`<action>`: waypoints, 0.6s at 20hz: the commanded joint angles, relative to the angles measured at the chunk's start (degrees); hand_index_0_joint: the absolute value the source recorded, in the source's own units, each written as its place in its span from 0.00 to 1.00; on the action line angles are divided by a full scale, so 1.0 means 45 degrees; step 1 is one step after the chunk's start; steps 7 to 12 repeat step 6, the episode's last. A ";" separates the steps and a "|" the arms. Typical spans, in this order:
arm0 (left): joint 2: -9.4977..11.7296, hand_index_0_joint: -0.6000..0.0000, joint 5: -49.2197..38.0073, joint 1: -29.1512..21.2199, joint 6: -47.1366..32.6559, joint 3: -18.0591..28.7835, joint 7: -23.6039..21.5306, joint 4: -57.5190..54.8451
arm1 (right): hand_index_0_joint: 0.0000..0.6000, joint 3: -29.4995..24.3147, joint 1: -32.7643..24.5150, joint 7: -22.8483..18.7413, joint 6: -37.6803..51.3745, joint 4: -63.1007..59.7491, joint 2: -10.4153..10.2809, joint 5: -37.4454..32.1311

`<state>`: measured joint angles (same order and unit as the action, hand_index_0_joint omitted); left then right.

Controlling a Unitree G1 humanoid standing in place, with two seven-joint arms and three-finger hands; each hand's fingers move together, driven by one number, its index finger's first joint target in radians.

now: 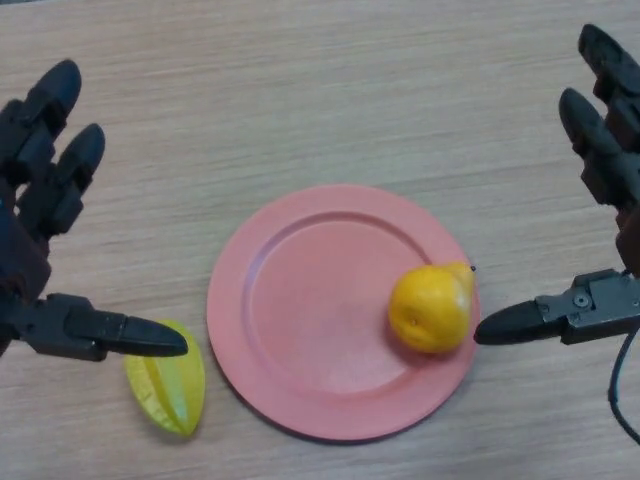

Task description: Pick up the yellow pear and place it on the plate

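Observation:
The yellow pear (432, 304) lies on its side on the right part of the pink plate (300, 310), its stem end pointing right. My right hand (600, 170) is at the right edge, fingers straight and thumb stretched out, its thumb tip just right of the pear and apart from it. It holds nothing. My left hand (40, 210) is at the left edge, open and empty, its thumb above a yellow star fruit.
A yellow star fruit (167, 388) lies on the wooden table (320, 90) just left of the plate, partly under my left thumb.

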<state>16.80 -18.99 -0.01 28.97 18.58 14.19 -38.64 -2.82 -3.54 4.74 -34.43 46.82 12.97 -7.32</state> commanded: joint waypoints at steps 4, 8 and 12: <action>0.0547 1.00 -0.0260 -0.0339 -0.1078 0.0568 0.0012 -0.0602 | 0.00 0.0093 0.0391 0.0153 0.1423 0.1146 0.0042 -0.0016; 0.0571 1.00 -0.0205 -0.0358 -0.1076 0.0721 0.0035 -0.0499 | 0.00 0.0157 0.0369 0.0038 0.1133 0.1306 0.0012 -0.0160; 0.0571 1.00 -0.0205 -0.0358 -0.1076 0.0721 0.0035 -0.0499 | 0.00 0.0157 0.0369 0.0038 0.1133 0.1306 0.0012 -0.0160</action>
